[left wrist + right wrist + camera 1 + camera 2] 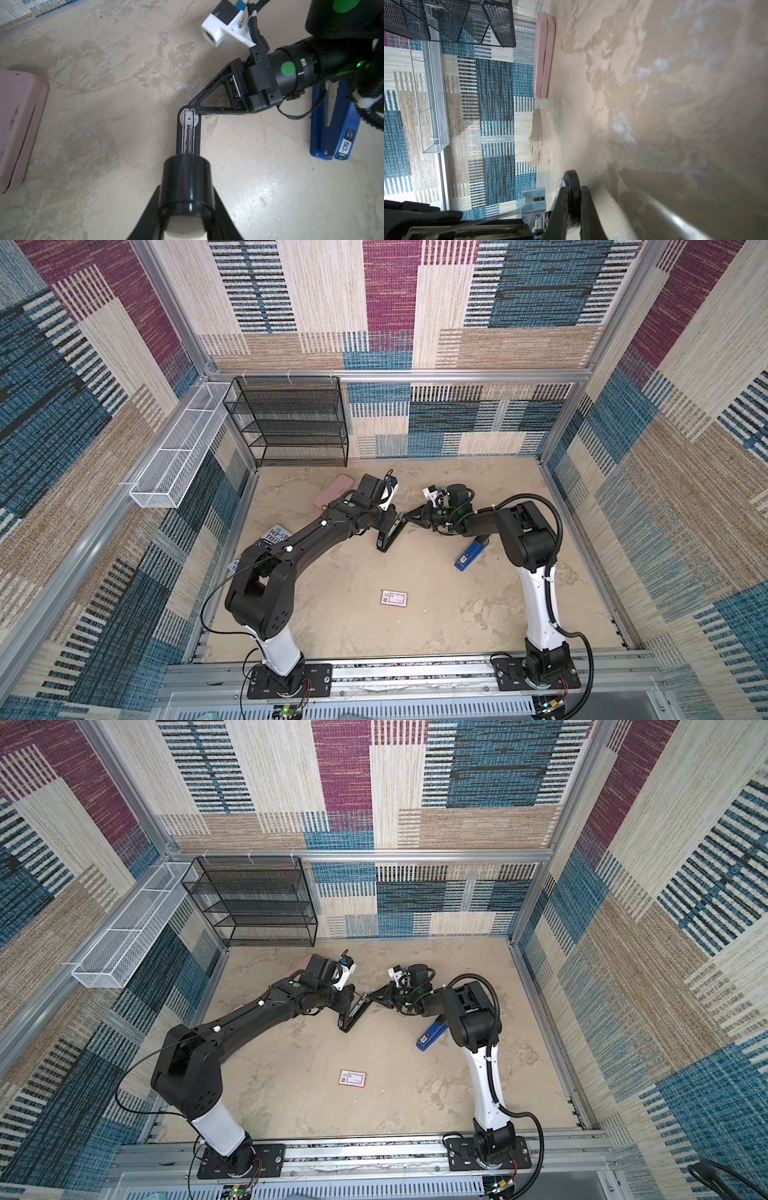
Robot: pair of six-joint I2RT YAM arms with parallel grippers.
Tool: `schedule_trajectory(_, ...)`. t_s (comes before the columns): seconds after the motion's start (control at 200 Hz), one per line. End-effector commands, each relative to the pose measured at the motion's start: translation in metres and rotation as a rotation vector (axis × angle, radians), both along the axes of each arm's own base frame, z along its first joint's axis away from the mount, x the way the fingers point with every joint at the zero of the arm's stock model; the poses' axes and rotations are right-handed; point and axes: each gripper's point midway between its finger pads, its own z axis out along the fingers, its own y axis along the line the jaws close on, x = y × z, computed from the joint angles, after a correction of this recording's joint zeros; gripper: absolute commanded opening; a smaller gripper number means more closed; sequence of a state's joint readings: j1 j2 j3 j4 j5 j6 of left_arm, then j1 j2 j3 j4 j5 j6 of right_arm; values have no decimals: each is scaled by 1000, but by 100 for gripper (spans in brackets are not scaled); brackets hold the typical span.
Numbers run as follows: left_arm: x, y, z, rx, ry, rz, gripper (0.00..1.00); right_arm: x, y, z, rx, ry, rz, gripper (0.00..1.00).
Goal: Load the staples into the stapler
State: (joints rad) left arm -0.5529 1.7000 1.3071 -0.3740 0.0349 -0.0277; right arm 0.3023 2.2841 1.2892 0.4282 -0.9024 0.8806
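Arms converge on a black stapler [390, 537] at mid-table in both top views. The left gripper [385, 526] is clamped on the stapler's raised upper part, while the right gripper [409, 517], fingers drawn together, pinches its front tip. The staple box [394, 598], white with a red edge, lies flat nearer the arm bases, well apart from both grippers. A blue stapler [471, 554] lies partly under the right arm, and a pink case [332, 493] and a book [276, 536] lie partly under the left. A black mesh shelf [291, 423] stands at the back wall.

The left wrist view looks along the opened black stapler [179, 135]. Its metal magazine [188, 133] lies bare, and whether staples sit in it cannot be told. The right gripper [192, 105] closes on the far end, with the blue stapler [332, 128] behind it and the pink case [18, 128] well apart.

The right wrist view shows that gripper's fingers [588, 212] nearly touching around a black rim, the magazine's metal end [534, 199] just beside them and the pink case [545, 54] farther along the table [654, 104]
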Motion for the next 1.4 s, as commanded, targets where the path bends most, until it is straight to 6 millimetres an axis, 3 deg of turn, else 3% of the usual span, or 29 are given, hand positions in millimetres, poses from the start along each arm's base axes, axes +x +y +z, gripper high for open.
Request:
schedule_trajectory(0.0,2,7,20,-18,-92,32,0,20,-22,-23,-122,17,-147,0)
schedule_trajectory(0.451,-44,51,18,-53,-153,138,0,35,-40,-23,-142,14,-206,0)
schedule_trajectory(0.961,-90,92,-47,-79,-77,317,0,49,-58,-25,-145,14,-251,0)
schedule_trajectory(1.252,-104,101,-72,-90,-57,354,0,54,-65,-26,-142,13,-264,0)
schedule_trajectory(1.397,-110,105,-83,-82,-53,357,5,55,-66,-25,-140,6,-266,0)
